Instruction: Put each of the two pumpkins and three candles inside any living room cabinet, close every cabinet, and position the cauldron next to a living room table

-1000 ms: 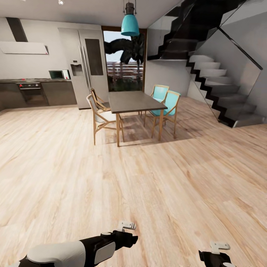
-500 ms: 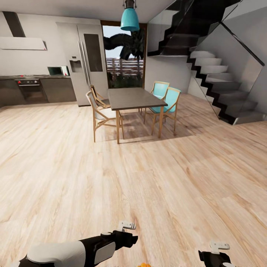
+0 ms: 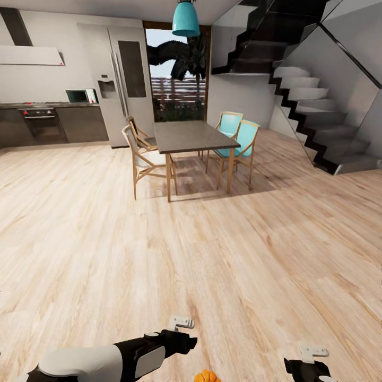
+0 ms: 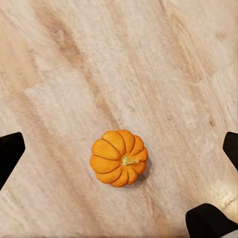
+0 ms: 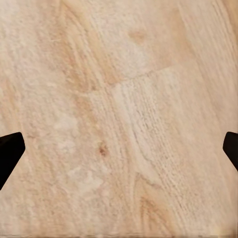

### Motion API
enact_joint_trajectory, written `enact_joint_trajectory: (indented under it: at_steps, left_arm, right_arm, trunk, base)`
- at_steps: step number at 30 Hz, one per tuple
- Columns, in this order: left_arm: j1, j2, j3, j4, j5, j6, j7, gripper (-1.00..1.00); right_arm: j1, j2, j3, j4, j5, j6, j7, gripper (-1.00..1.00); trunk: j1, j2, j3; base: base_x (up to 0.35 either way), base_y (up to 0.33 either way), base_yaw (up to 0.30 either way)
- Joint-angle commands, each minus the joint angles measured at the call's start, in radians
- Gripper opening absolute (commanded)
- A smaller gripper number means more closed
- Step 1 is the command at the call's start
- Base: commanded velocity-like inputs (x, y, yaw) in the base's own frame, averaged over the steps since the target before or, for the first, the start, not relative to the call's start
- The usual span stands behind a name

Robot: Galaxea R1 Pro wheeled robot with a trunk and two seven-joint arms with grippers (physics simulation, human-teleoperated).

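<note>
Pale plank floor [image 3: 223, 254] underfoot, matte wood grain with darker knots, running up to a dining table [image 3: 191, 137] with a dark flat top on slim wooden legs. Beyond the table, grey kitchen units and a dark open staircase.

One pumpkin [image 4: 119, 157] sits on the floor well short of the table, right below the left gripper [image 4: 119, 148]: bright orange, ribbed, round and squat, short tan stem pointing up. Same pumpkin peeks in at the head view's lower edge [image 3: 206, 376], between the two arms.

Left fingers [image 4: 10, 153] spread wide, nothing between them. Right gripper [image 5: 119, 148] likewise agape over bare boards.

Probably best to descend straight, centre on the stem, and close across the ribs at the widest girth; smooth curved skin likely slips under an off-centre pinch.
</note>
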Motion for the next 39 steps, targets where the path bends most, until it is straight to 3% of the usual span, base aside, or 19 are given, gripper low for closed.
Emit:
enact_joint_trajectory:
  at_steps: [1, 29, 31, 33, 36, 37, 39]
  left_arm:
    - [0.0, 0.0, 0.0, 0.0, 0.0, 0.0, 0.0, 1.0]
    - [0.0, 0.004, 0.002, 0.02, 0.015, 0.001, 0.019, 1.0]
    - [0.0, 0.002, 0.002, 0.02, 0.015, 0.001, 0.036, 1.0]
    - [0.0, 0.001, 0.008, 0.037, 0.017, 0.002, 0.115, 1.0]
    - [0.0, 0.0, 0.014, 0.071, 0.059, 0.002, 0.199, 1.0]
    - [0.0, 0.0, 0.019, 0.114, 0.152, 0.001, 0.273, 1.0]
    - [0.0, 0.0, 0.021, 0.132, 0.205, 0.0, 0.296, 1.0]
  right_arm:
    - [0.0, 0.0, 0.0, 0.0, 0.0, -0.001, 0.0, 1.0]
    - [0.0, -0.002, 0.005, 0.01, 0.009, -0.003, 0.012, 1.0]
    - [0.0, -0.002, 0.005, 0.01, 0.009, -0.003, 0.012, 1.0]
    - [0.0, -0.001, 0.005, 0.009, 0.008, -0.002, 0.012, 1.0]
    - [0.0, 0.0, 0.005, 0.009, 0.008, -0.001, 0.012, 1.0]
    - [0.0, 0.0, 0.006, 0.009, 0.007, -0.001, 0.01, 1.0]
    - [0.0, 0.0, 0.005, 0.009, 0.007, -0.003, 0.007, 1.0]
  trunk:
    - [0.0, 0.0, -0.001]
    - [0.0, 0.0, -0.006]
    - [0.0, 0.0, -0.006]
    - [0.0, 0.0, -0.006]
    - [0.0, 0.0, -0.006]
    - [0.0, 0.0, -0.006]
    - [0.0, 0.0, -0.006]
  base:
    - [-0.235, 0.0, 0.0]
    - [-0.017, 0.0, 0.0]
    - [0.0, 0.0, 0.0]
    - [0.0, 0.0, 0.0]
    - [0.0, 0.0, 0.0]
    - [0.0, 0.0, 0.0]
    - [0.0, 0.0, 0.0]
